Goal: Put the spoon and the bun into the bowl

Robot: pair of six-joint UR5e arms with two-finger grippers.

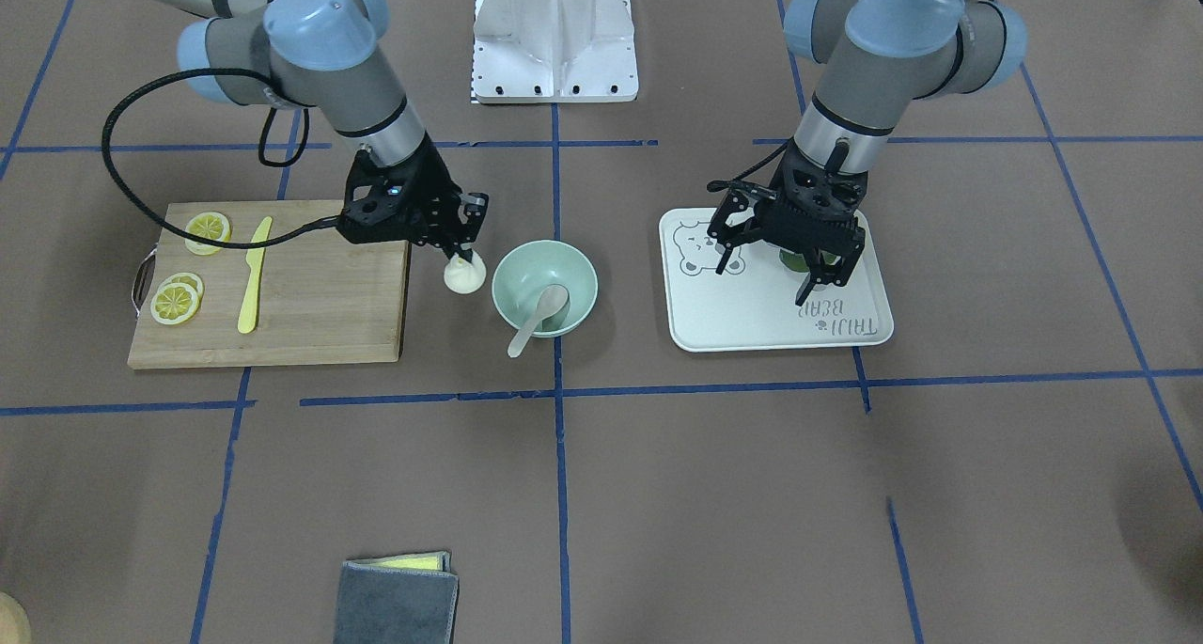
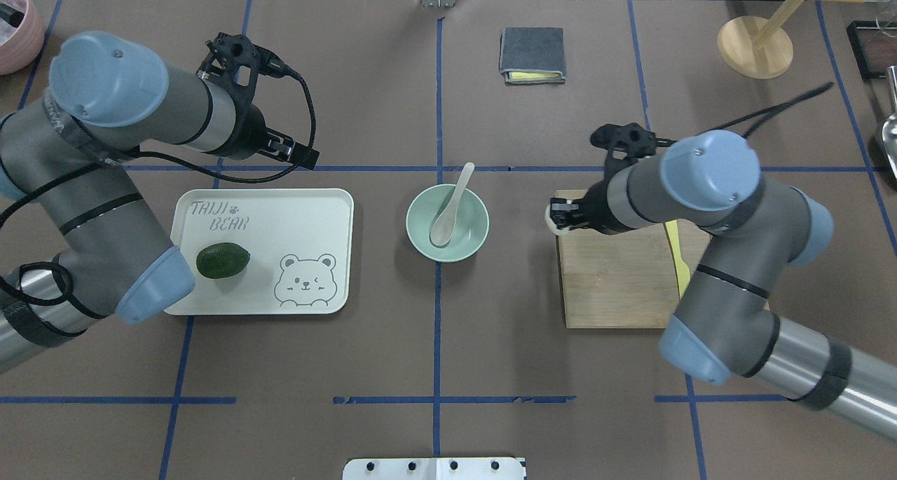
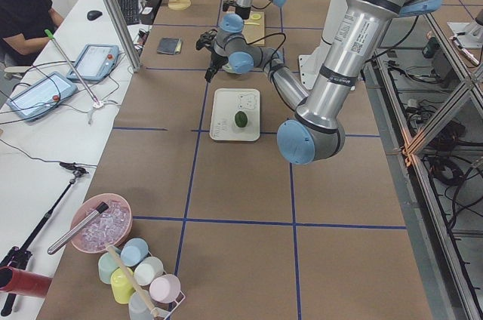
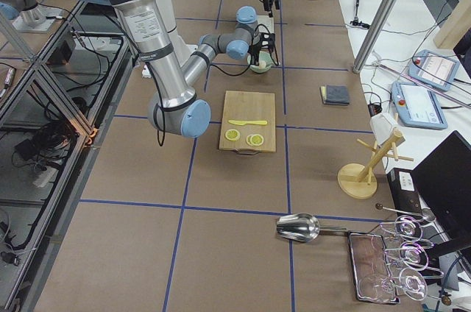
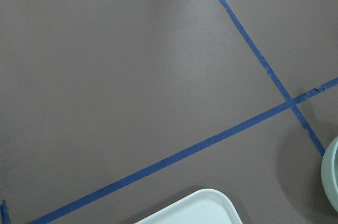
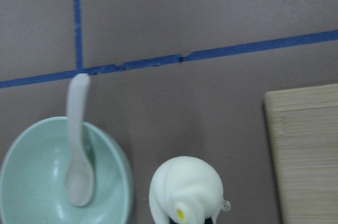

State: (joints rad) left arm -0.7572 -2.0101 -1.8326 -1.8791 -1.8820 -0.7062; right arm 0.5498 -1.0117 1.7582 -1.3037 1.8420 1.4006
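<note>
The pale mint bowl (image 1: 573, 273) stands at the table's middle, also in the overhead view (image 2: 469, 236) and the right wrist view (image 6: 31, 182). The beige spoon (image 1: 538, 317) lies in it, scoop down, handle over the rim (image 2: 452, 203). My right gripper (image 1: 463, 252) is shut on the cream-white bun (image 1: 465, 275) and holds it well above the table, between the cutting board and the bowl, close to the bowl's rim. The bun fills the bottom of the right wrist view (image 6: 186, 187). My left gripper (image 1: 766, 285) hangs open and empty over the bear tray.
A bamboo cutting board (image 1: 320, 306) holds lemon slices (image 1: 207, 230) and a yellow knife (image 1: 254, 273). The bear-printed tray (image 2: 280, 214) holds a dark green fruit (image 2: 223, 261). A folded grey cloth (image 2: 532, 54) lies at the side away from the robot base. The white robot base (image 1: 554, 33) stands behind the bowl.
</note>
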